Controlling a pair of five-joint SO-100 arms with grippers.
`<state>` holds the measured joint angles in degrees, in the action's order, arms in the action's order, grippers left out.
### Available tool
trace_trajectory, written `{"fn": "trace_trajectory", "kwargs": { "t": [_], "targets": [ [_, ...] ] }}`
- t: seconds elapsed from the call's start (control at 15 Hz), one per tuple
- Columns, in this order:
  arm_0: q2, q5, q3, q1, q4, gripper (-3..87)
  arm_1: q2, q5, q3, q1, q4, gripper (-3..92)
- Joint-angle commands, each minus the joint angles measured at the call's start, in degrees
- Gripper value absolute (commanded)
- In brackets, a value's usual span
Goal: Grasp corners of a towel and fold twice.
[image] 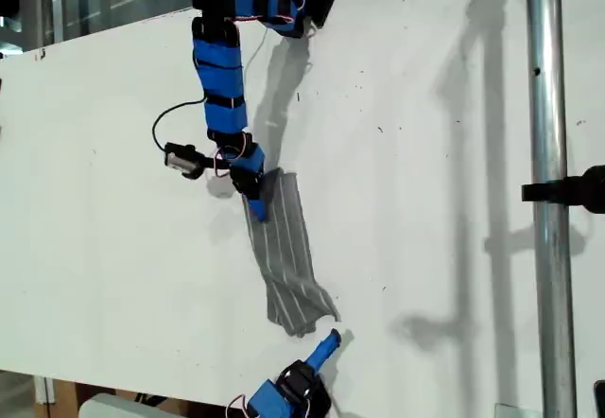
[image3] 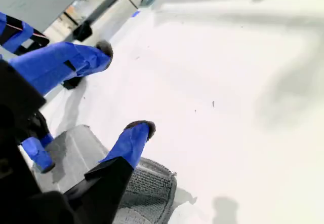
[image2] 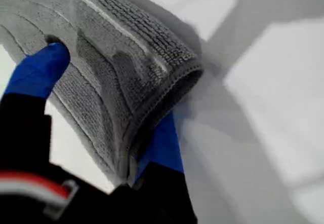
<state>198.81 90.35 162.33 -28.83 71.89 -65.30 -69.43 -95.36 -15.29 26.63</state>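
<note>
The grey striped towel (image: 284,257) lies as a long narrow strip on the white table (image: 113,210), running from the middle toward the near edge in the exterior view. My first gripper (image: 257,205) is open around the strip's far end. Its wrist view shows folded cloth (image2: 116,36) between the open blue fingers (image2: 35,74), with a rounded corner (image2: 190,69) sticking out. My second gripper (image: 328,342) hangs open just past the towel's near end. In its wrist view the open gripper (image3: 124,88) has the near corner (image3: 169,176) of the towel (image3: 147,193) beneath one finger.
A metal pole (image: 548,191) with a black clamp (image: 567,193) stands at the exterior view's right. A black cable (image: 170,120) loops beside the first arm. The table's near edge runs along the bottom of the exterior view.
</note>
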Motion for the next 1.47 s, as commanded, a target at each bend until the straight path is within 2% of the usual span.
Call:
{"fn": "trace_trajectory", "kwargs": {
  "t": [0.0, 0.07, 0.2, 0.4, 0.53, 0.6, 0.67, 0.73, 0.8, 1.0, 1.07, 1.2, 1.27, 1.33, 1.4],
  "targets": [
    [0.3, 0.0, -1.5, 0.3, -0.8, 24.2, 1.5, -0.3, 4.2, 2.6, -5.8, 9.1],
    [0.3, -0.4, -1.6, 0.4, -0.8, 24.1, -0.4, -0.9, 3.3, 2.4, -2.1, -0.2],
    [0.3, -0.6, -1.4, 0.4, -0.6, 24.1, -14.1, 1.2, -6.5, -0.2, 9.4, -0.2],
    [0.3, -2.7, -1.6, 1.7, -0.5, 24.1, -48.0, 3.4, -20.9, -8.3, 40.8, -0.2],
    [0.3, -2.5, -1.1, 2.1, 0.1, 24.0, -68.5, 2.7, -22.6, -12.0, 62.2, -0.2],
    [0.3, -2.0, -0.8, 2.0, 0.1, 23.9, -75.3, 1.1, -21.7, -11.3, 68.4, -0.2],
    [0.3, -1.9, -0.4, 2.1, -0.2, 23.9, -78.7, -0.8, -22.1, -9.3, 69.3, -0.2],
    [0.3, -2.4, -0.4, 2.5, -0.4, 23.9, -77.9, -0.8, -23.5, -7.5, 65.0, -0.2],
    [0.3, -2.9, -0.4, 3.2, -0.4, 23.9, -74.9, -0.9, -25.9, -4.9, 56.3, -0.2],
    [0.3, -2.5, -0.8, 3.3, -0.4, 23.4, -50.5, -1.4, -21.5, 1.0, 33.1, -0.2],
    [0.3, -2.3, -0.6, 3.2, -0.4, 23.4, -42.0, -1.0, -17.3, 1.9, 28.4, -0.2],
    [0.3, -2.1, -0.2, 3.1, -0.4, 23.3, -28.1, 0.0, -7.8, 2.5, 24.1, -0.2],
    [0.3, -2.1, -0.2, 3.1, -0.4, 23.1, -22.4, -0.2, -3.3, 2.5, 23.8, 7.5],
    [0.3, -2.1, -0.2, 3.3, -0.4, 23.0, -19.0, 1.7, 0.3, 2.5, 22.6, 21.8],
    [0.3, -2.1, -0.1, 3.5, -0.1, 22.9, -19.2, 1.7, 2.3, 2.4, 22.2, 28.7]
  ]
}}
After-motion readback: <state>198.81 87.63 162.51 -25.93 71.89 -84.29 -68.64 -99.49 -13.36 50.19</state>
